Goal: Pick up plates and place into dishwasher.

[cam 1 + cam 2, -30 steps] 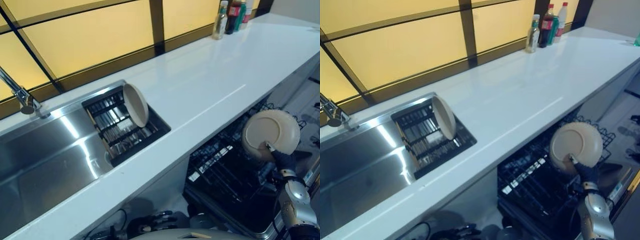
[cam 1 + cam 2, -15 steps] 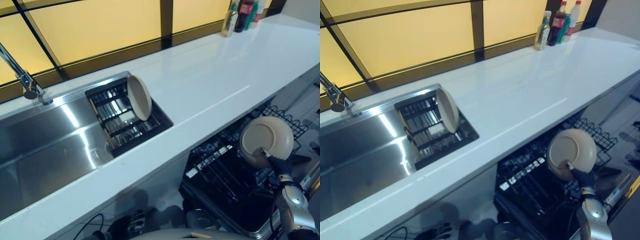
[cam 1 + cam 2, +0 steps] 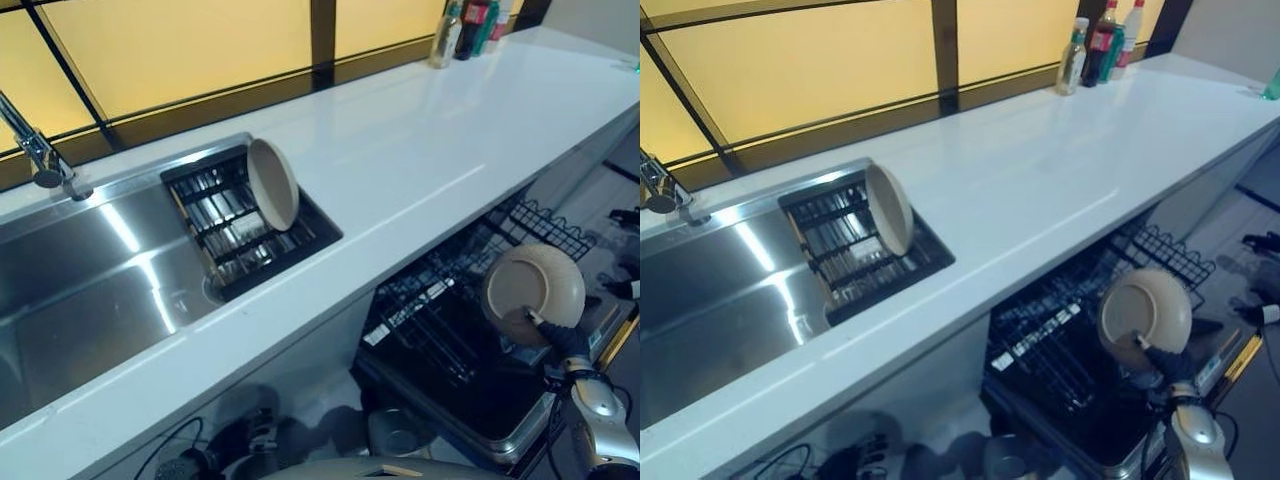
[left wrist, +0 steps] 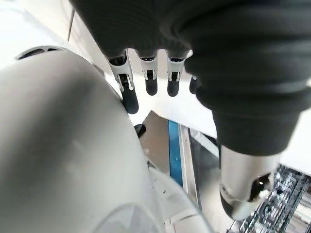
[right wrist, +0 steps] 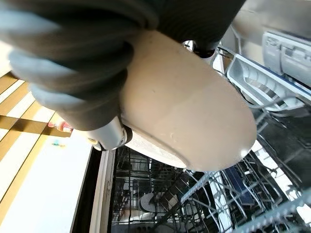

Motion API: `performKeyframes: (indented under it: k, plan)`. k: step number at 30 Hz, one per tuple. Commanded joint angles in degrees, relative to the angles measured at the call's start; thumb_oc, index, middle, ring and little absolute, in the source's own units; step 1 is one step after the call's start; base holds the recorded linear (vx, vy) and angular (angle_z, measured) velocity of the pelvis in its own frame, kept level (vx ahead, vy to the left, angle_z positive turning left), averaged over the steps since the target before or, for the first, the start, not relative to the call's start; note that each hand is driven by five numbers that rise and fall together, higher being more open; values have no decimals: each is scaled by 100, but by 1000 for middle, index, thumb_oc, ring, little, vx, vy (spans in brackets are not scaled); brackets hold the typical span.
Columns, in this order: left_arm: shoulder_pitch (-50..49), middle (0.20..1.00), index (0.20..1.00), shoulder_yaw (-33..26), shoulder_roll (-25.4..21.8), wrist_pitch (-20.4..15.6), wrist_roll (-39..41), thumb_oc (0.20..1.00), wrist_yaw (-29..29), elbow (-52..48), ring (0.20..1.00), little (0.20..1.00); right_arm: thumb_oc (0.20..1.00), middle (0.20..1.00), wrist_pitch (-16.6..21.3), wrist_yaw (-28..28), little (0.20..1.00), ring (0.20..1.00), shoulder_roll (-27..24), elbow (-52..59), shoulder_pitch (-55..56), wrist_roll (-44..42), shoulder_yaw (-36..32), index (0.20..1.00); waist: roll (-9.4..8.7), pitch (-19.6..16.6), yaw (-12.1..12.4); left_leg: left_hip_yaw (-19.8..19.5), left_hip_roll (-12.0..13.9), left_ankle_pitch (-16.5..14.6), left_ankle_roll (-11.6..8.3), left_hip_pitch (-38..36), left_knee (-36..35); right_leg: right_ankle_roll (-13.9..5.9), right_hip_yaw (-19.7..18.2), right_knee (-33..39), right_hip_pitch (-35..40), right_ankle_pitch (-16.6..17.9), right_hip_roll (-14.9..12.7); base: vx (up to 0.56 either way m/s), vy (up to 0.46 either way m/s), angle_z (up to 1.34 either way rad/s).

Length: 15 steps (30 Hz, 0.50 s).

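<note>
A beige plate (image 3: 533, 293) hangs on edge above the open dishwasher's black wire rack (image 3: 440, 305), at the rack's right side. My right hand (image 3: 562, 342) is shut on the plate's lower rim, coming up from below. The right wrist view has the plate (image 5: 189, 116) pinched by the thumb (image 5: 111, 137), with the rack (image 5: 194, 194) beneath it. A second beige plate (image 3: 272, 183) stands on edge in the black drying rack (image 3: 235, 235) set in the sink. My left hand (image 4: 151, 82) hangs low with its fingers straight and holds nothing.
A white counter (image 3: 430, 150) runs above the dishwasher. The steel sink (image 3: 90, 290) and its faucet (image 3: 40, 160) are at the left. Several bottles (image 3: 470, 18) stand at the counter's far end. The lowered dishwasher door (image 3: 470, 430) juts out toward me.
The camera has shifted. My right hand has sunk a little with the plate, closer to the rack. The plate in the sink rack has not moved.
</note>
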<state>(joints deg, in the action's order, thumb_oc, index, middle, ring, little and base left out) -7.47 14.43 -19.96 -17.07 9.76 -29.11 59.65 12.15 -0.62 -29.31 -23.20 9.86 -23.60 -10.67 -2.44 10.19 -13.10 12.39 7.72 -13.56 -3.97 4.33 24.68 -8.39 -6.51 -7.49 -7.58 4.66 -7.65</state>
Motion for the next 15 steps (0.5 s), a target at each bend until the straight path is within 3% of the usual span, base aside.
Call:
performKeyframes:
  k: [1,8,12,13,15]
  plan:
    - [-405,1000,1000,-18,-155,249,-90,1000,-27,239,1000,1000,200,200,454,-10,200,200,-63,95,-307,-214,-381,200,-66,67,119,-83,-432,-122,691,-50,-163,-289,156,-802,-536,-6,-186,-20,115,7]
    - [-392,1000,1000,21,-140,399,-14,1000,88,273,1000,1000,200,200,453,79,200,200,-119,144,-410,125,-219,200,-127,108,246,-146,-741,-110,786,-115,-408,-368,274,-862,-720,766,-509,-58,114,6]
    - [-408,1000,1000,-28,-78,415,17,1000,166,325,1000,1000,200,200,430,82,200,200,-180,115,-549,85,-72,200,-102,109,412,62,-741,-10,833,-160,-597,-354,682,-1157,-777,836,-689,-85,89,-14]
    - [-417,1000,1000,-30,-47,396,-10,1000,251,356,1000,1000,200,200,445,114,200,200,-181,64,-606,70,-12,200,-94,125,499,132,-724,10,848,-190,-642,-325,872,-1183,-690,719,-747,-74,24,-42]
    - [-413,1000,1000,-48,-68,363,-7,1000,305,385,1000,1000,200,200,458,203,200,200,-159,65,-635,37,98,200,-105,144,571,133,-700,68,853,-166,-691,-317,942,-1343,-676,756,-745,-81,-9,-46]
